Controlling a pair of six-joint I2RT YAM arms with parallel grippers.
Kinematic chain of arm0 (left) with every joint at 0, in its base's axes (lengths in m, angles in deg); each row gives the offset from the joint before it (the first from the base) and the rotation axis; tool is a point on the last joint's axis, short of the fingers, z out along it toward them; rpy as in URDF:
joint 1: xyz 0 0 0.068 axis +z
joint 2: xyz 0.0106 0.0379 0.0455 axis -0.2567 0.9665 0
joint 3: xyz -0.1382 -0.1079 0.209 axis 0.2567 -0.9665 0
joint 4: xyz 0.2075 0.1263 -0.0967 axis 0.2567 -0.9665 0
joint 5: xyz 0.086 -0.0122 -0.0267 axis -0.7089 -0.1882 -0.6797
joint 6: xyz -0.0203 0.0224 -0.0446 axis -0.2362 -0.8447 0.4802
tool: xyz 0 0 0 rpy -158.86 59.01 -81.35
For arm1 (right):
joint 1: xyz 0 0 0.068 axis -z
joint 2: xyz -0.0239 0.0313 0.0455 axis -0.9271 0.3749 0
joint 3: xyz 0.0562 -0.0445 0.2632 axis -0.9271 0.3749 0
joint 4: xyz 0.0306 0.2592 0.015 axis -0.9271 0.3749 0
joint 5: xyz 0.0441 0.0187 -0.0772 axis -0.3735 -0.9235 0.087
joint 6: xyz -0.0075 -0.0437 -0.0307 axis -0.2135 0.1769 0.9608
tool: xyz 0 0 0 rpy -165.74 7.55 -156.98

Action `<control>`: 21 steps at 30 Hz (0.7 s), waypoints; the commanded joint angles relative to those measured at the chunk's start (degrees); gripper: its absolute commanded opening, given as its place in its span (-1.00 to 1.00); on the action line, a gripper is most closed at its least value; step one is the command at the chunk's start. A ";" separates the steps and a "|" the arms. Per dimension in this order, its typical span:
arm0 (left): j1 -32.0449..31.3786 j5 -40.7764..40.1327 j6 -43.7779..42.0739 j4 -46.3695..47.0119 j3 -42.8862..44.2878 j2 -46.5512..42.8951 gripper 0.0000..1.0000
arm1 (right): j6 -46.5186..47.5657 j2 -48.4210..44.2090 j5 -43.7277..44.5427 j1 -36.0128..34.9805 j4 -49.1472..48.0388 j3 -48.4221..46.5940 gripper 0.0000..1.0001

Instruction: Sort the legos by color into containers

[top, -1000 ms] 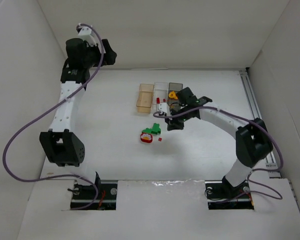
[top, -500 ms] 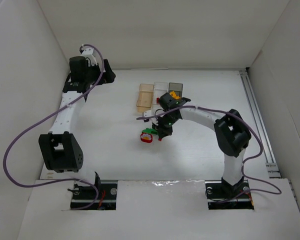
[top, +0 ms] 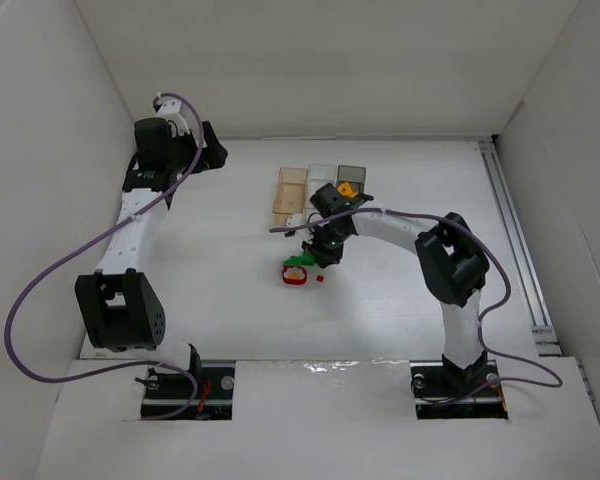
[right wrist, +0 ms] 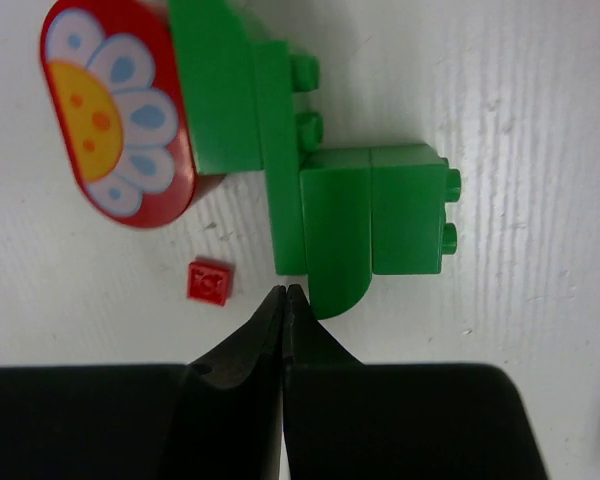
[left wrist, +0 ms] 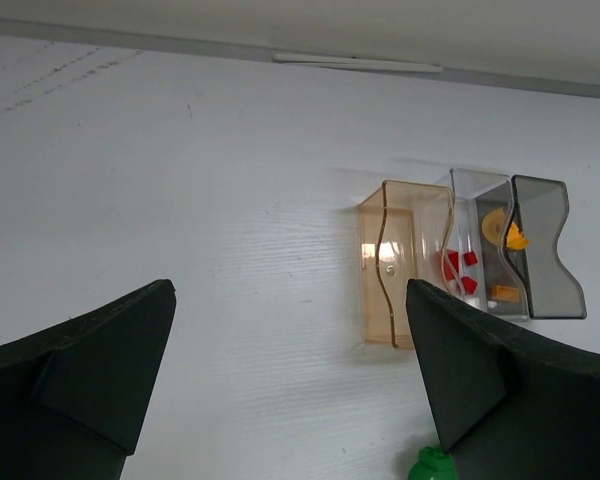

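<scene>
My right gripper [right wrist: 283, 292] is shut and empty, its tips right at the rounded end of a cluster of green legos [right wrist: 340, 220] on the table. A red oval piece with a daisy print [right wrist: 115, 120] touches the green cluster, and a tiny red tile [right wrist: 210, 281] lies beside my fingers. In the top view the right gripper [top: 316, 260] is over these legos [top: 300, 264]. The amber [left wrist: 400, 262], clear [left wrist: 477, 200] and dark grey [left wrist: 545, 262] containers stand in a row. Red bits [left wrist: 460, 270] lie in the clear one, and an orange wedge [top: 348, 188] in the dark grey one. My left gripper [left wrist: 290, 400] is open and empty, far left [top: 215, 155].
White walls enclose the table on three sides. A metal rail [top: 515, 250] runs along the right edge. The right arm's cable [top: 290, 228] loops out just in front of the containers.
My right gripper has come down to the green legos. The left arm has shifted slightly.
</scene>
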 commanded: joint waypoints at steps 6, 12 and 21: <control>1.60 1.09 0.59 2.22 -0.78 -2.14 1.00 | -3.52 3.16 0.49 0.16 -4.36 -7.37 -1.00; 1.60 1.63 0.59 2.22 -0.78 -1.61 1.00 | -4.32 0.02 -2.22 2.78 -3.84 -5.12 -0.55; 1.60 1.63 1.12 3.80 -1.31 -1.09 1.00 | -3.87 -12.91 -1.89 2.18 1.52 4.04 0.00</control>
